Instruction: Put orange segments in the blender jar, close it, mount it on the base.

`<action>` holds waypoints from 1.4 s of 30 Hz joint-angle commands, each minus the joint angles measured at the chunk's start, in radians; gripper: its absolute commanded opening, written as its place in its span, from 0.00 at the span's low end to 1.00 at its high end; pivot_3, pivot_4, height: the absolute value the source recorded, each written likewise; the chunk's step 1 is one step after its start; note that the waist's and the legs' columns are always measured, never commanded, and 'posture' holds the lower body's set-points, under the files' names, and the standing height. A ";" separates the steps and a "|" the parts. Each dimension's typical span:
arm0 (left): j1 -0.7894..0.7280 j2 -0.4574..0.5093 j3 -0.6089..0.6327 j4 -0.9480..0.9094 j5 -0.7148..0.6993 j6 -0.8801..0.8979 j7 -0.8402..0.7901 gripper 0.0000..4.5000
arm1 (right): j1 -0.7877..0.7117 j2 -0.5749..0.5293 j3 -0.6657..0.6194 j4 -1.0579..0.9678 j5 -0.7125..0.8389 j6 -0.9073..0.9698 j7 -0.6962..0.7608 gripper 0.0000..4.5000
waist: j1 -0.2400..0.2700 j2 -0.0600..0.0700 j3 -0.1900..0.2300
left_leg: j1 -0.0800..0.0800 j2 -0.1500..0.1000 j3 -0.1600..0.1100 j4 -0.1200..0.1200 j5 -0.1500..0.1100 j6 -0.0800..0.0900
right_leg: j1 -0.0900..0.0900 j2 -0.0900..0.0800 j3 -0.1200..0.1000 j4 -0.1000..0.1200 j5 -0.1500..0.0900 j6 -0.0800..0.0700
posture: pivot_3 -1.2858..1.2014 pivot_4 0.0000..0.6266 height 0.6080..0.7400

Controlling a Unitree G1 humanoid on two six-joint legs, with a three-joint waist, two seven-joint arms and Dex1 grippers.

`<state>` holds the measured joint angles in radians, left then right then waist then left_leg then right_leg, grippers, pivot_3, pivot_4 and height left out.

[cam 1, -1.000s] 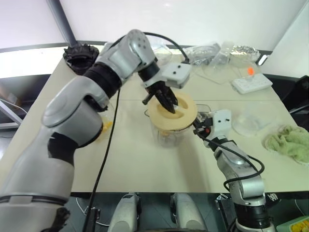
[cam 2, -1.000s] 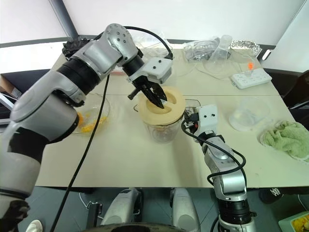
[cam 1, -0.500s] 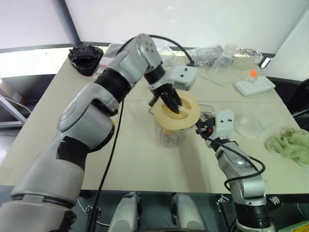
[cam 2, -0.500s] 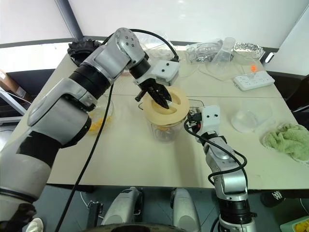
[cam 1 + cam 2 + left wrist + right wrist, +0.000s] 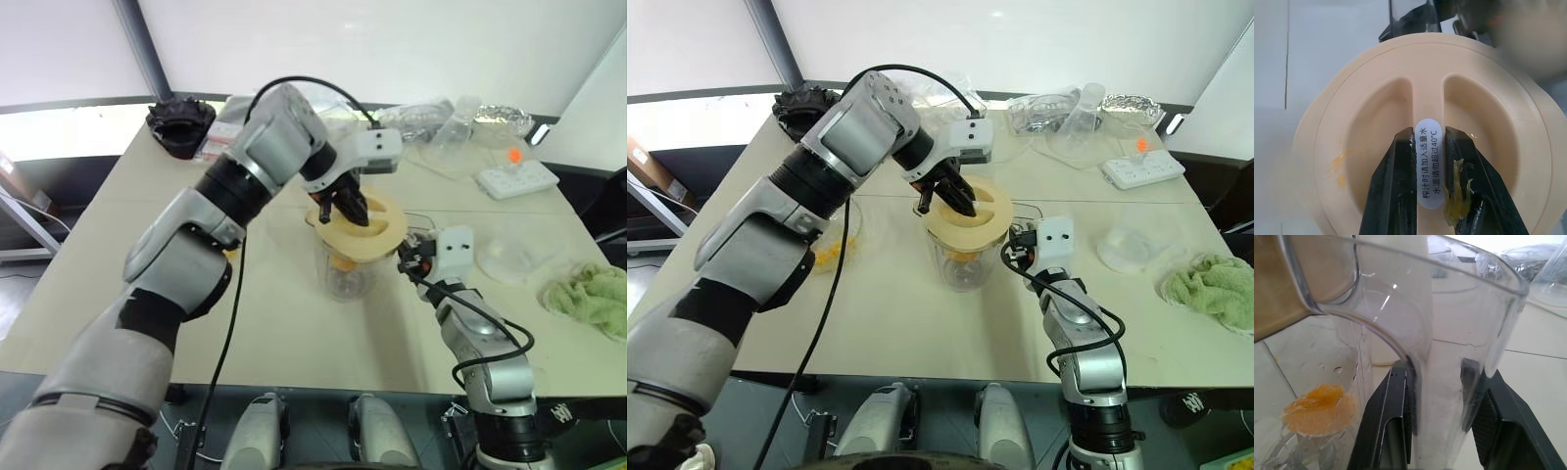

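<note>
The clear blender jar (image 5: 349, 276) stands mid-table with a cream lid (image 5: 364, 231) on its mouth. My left gripper (image 5: 1428, 147) points down onto the lid and is shut on the lid's centre ridge (image 5: 1428, 93). Orange pulp sticks to one of its fingers (image 5: 1469, 196). My right gripper (image 5: 1442, 377) reaches in level from the right and is shut on the jar's side handle (image 5: 1449, 347). One of the orange segments (image 5: 1320, 409) lies at the jar's bottom. More orange segments (image 5: 828, 253) show in a clear dish to the left, half hidden behind my left arm. The base is out of view.
A green cloth (image 5: 588, 299) lies at the right edge, with a clear round cup (image 5: 509, 257) beside it. A white power strip (image 5: 516, 178), plastic bags and foil (image 5: 460, 113) crowd the back right. A black ridged object (image 5: 179, 122) sits at the back left corner.
My left wrist has rolled while gripping the lid's ridge, and the lid has turned with it on the jar. The right gripper has stayed put on the handle. The camera has shifted.
</note>
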<state>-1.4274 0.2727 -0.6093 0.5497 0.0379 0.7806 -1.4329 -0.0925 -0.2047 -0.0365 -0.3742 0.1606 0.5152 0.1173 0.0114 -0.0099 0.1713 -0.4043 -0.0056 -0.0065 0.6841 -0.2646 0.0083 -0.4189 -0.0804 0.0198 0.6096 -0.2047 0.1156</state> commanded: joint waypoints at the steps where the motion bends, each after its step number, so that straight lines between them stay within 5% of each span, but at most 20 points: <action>1: 0.071 0.011 -0.048 0.005 0.105 0.147 0.159 0.06 | 0.001 0.002 0.021 -0.049 -0.017 -0.051 0.010 0.22 | -0.001 0.000 0.000 | 0.000 0.000 0.000 0.000 0.000 0.000 | 0.000 0.000 0.000 -0.001 0.000 0.000 | 0.52 0.24 1.00; 12: 0.075 0.007 -0.042 -0.063 0.078 0.370 0.223 0.06 | -0.002 0.001 0.033 -0.034 -0.024 -0.057 0.023 0.22 | -0.009 0.007 -0.006 | 0.000 0.001 0.000 -0.001 0.000 0.000 | 0.006 0.000 -0.002 -0.014 0.000 0.000 | 0.52 0.24 1.00; 25: 0.117 0.051 0.023 -0.283 0.007 0.358 0.211 0.06 | -0.021 -0.008 0.033 -0.014 -0.029 -0.062 0.045 0.22 | -0.023 0.008 -0.006 | -0.003 0.001 -0.001 -0.004 0.000 0.000 | 0.002 -0.003 -0.001 -0.014 0.000 0.000 | 0.52 0.24 1.00; 30: 0.144 0.082 0.077 -0.337 -0.013 0.237 0.246 0.57 | -0.031 -0.008 0.035 -0.008 -0.030 -0.064 0.053 0.22 | -0.026 0.007 -0.006 | -0.005 0.001 0.000 -0.006 0.000 0.000 | -0.003 -0.002 -0.001 -0.013 0.001 0.000 | 0.52 0.24 1.00; 38: -0.016 0.098 0.295 -0.225 -0.145 0.288 0.272 0.57 | -0.026 -0.012 0.041 -0.002 -0.035 -0.074 0.061 0.22 | -0.025 0.005 0.007 | -0.008 0.001 0.001 -0.007 0.000 0.000 | -0.008 0.000 -0.002 -0.010 0.001 0.000 | 0.52 0.24 1.00; 42: -0.148 0.029 0.661 -0.105 -0.283 0.371 0.505 0.57 | -0.026 -0.011 0.041 0.008 -0.034 -0.082 0.067 0.22 | -0.030 0.003 0.009 | -0.013 0.000 0.002 -0.007 0.000 0.000 | -0.012 0.001 -0.001 -0.010 0.002 0.000 | 0.52 0.24 1.00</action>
<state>-1.5179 0.3096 -0.1092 0.4284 -0.1865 1.1308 -1.0346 -0.1192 -0.2155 -0.0063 -0.3618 0.1351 0.4385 0.1817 -0.0187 -0.0067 0.1807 -0.4176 -0.0051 -0.0050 0.6770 -0.2648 0.0087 -0.4317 -0.0794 0.0180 0.6000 -0.2020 0.1156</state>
